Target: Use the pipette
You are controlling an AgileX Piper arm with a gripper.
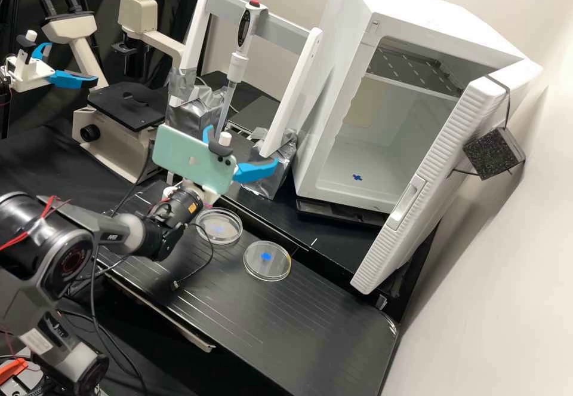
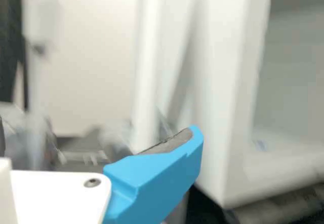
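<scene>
The pipette [image 1: 236, 68] hangs upright from the crossbar of a white stand, its clear lower part pointing down behind the gripper. My gripper [image 1: 242, 147] is in front of the stand, below the pipette's body, with its two blue fingers spread apart and nothing seen between them. In the wrist view the gripper [image 2: 96, 137] has one blue finger in full sight and a dark sliver of the other at the edge. A blurred pale upright shape there looks like the pipette [image 2: 36, 87], apart from the blue finger.
Two clear round dishes, one [image 1: 219, 226] and another [image 1: 267, 261], lie on the black bench [image 1: 310, 318]. The stand [image 1: 292, 94] has foil-wrapped feet. A white incubator [image 1: 334, 115] with its door open stands at the right, a microscope [image 1: 128, 103] at the left. A second arm's gripper [image 1: 65, 64] is far left.
</scene>
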